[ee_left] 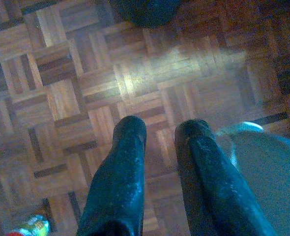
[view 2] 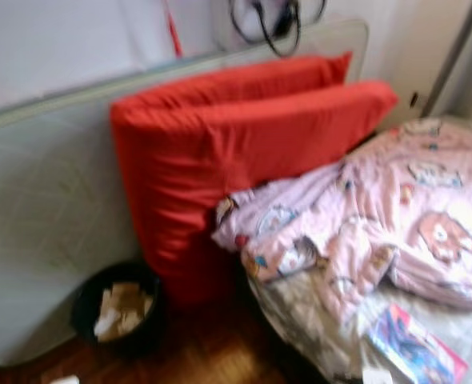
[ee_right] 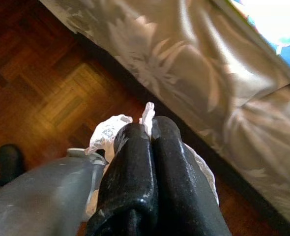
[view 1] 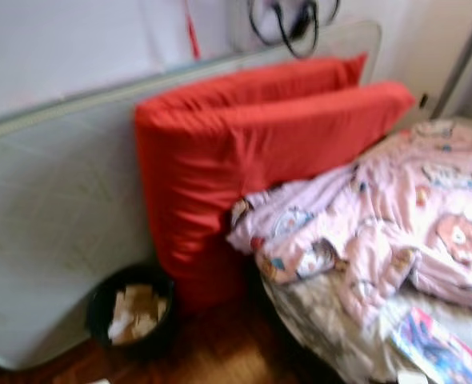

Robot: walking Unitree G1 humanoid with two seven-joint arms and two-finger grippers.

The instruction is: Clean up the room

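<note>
A black waste bin [view 1: 130, 314] with crumpled paper inside stands on the wooden floor at the foot of two red cushions [view 1: 252, 152]. In the right wrist view my right gripper [ee_right: 151, 132] is shut on a crumpled white tissue [ee_right: 105, 135], held above the parquet beside the bed's flowered sheet [ee_right: 184, 64]. In the left wrist view my left gripper [ee_left: 159, 132] hangs open over the parquet with nothing between its fingers; the dark bin [ee_left: 145, 11] lies ahead of it.
A pale mattress [view 1: 52, 216] leans against the wall behind the cushions. A pink patterned duvet [view 1: 396, 224] is bunched on the bed, with a colourful magazine [view 1: 440, 348] near its edge. A small colourful wrapper [ee_left: 29, 227] lies on the floor.
</note>
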